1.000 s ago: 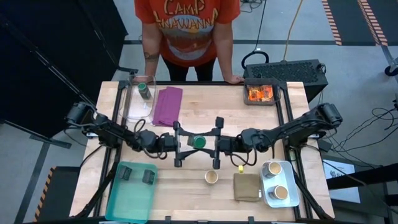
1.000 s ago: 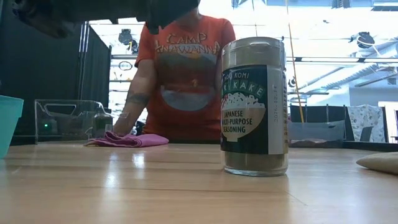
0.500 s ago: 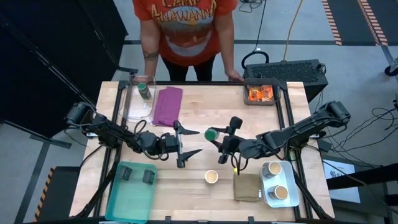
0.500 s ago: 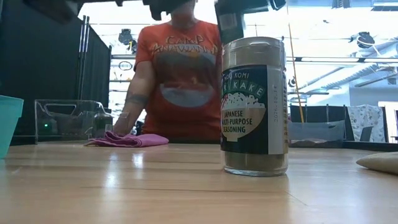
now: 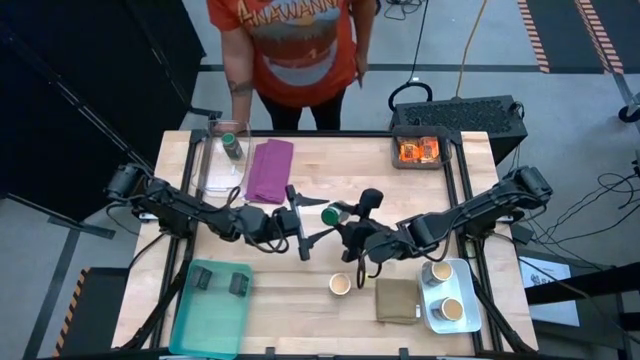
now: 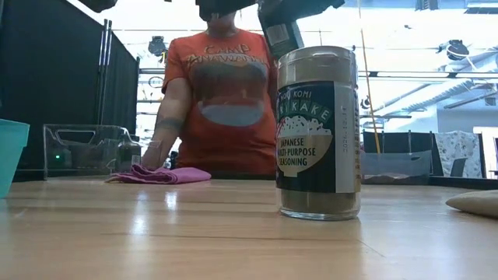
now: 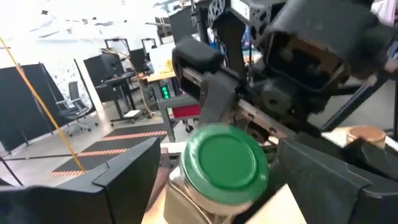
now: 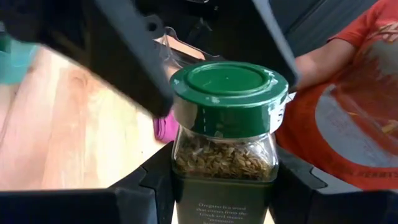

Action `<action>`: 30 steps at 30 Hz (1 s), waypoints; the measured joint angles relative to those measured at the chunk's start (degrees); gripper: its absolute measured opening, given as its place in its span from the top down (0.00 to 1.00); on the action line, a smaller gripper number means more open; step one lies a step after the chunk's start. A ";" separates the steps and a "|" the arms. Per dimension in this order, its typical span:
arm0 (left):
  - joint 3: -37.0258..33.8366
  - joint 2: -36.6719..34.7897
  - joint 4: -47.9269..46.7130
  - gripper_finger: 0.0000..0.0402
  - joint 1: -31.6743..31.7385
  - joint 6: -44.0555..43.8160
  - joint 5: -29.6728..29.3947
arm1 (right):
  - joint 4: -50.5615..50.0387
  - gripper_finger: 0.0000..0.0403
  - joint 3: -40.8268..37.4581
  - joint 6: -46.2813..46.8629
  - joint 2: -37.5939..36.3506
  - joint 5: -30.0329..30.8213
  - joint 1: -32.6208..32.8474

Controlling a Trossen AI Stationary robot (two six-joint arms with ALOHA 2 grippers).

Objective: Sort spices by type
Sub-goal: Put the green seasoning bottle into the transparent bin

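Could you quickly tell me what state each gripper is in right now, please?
Left gripper: open, holding nothing.
Right gripper: closed on the green-lidded jar.

two green-lidded jars (image 5: pixel 232 142), three tan-topped jars (image 5: pixel 340 284), seemingly two dark blocks (image 5: pixel 203 279).

a robotics lab or workshop, not a home. a wooden table (image 5: pixel 320 190) sits in a metal frame with two dark arms mounted on it, cables trailing over a grey floor marked with striped tape (image 5: pixel 533 35). behind it stand black partition panels (image 6: pixel 54 85), office chairs (image 7: pixel 78 109) and desks under bright ceiling lights.
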 joint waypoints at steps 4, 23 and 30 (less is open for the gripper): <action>0.00 0.00 -1.59 0.18 0.53 -0.05 -0.04 | 0.08 0.58 0.06 -0.04 0.00 1.19 0.00; 0.00 4.31 7.28 0.31 2.63 2.93 2.89 | 0.31 0.58 0.06 0.40 0.00 1.14 -0.04; 0.00 4.31 6.21 0.48 2.61 3.32 2.63 | 0.10 0.58 0.06 1.15 0.00 1.06 -0.04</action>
